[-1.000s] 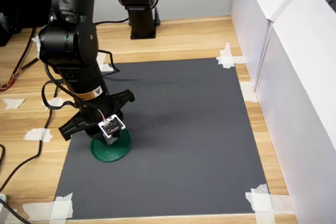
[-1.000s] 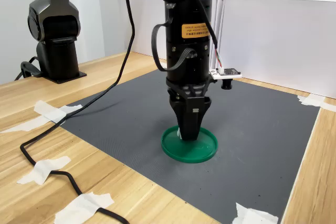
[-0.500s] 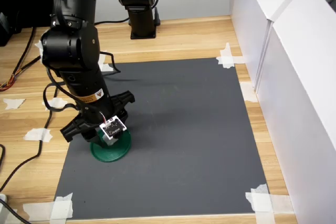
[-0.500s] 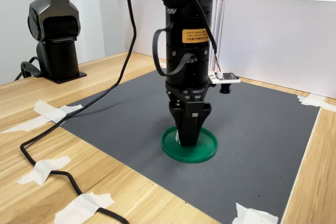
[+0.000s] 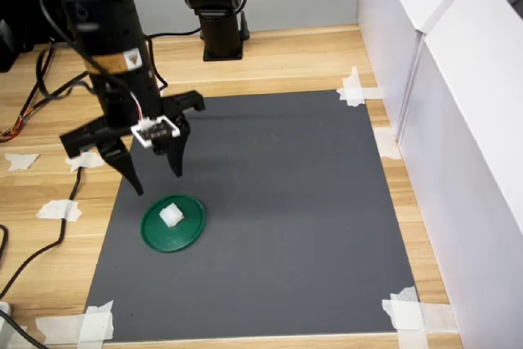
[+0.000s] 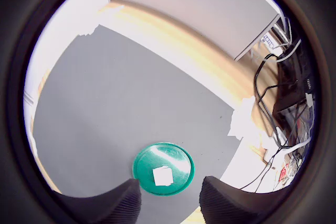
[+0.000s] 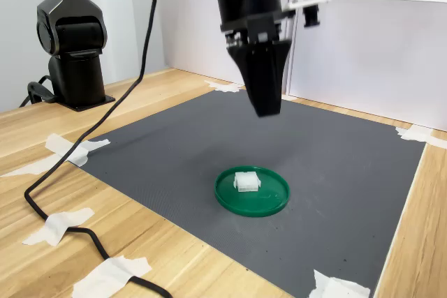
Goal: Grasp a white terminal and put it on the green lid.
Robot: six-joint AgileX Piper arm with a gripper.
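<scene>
The green lid (image 5: pixel 187 231) lies on the dark mat near the middle of its left edge in the first exterior view. The white terminal (image 5: pixel 171 215) rests on the lid, a little off its centre, with nothing touching it. My gripper (image 5: pixel 158 183) hangs open well above and just behind the lid, with nothing between its fingers. In the second exterior view the gripper (image 7: pixel 267 108) is seen edge-on, high above the terminal (image 7: pixel 246 181) and the lid (image 7: pixel 270 198). The wrist view looks down between both fingers (image 6: pixel 124 201) at the lid (image 6: pixel 177 158) and the terminal (image 6: pixel 162 176).
The dark grey mat (image 5: pixel 278 202) is taped to a wooden table. A second black arm base (image 5: pixel 214 6) stands at the back. Black cables (image 7: pixel 63 207) and tape pieces (image 5: pixel 59 210) lie beside the mat. White walls (image 5: pixel 441 120) bound the first exterior view's right.
The gripper was down on the green lid, shut around the terminal. It has opened and risen well above the lid, leaving the white terminal lying on it.
</scene>
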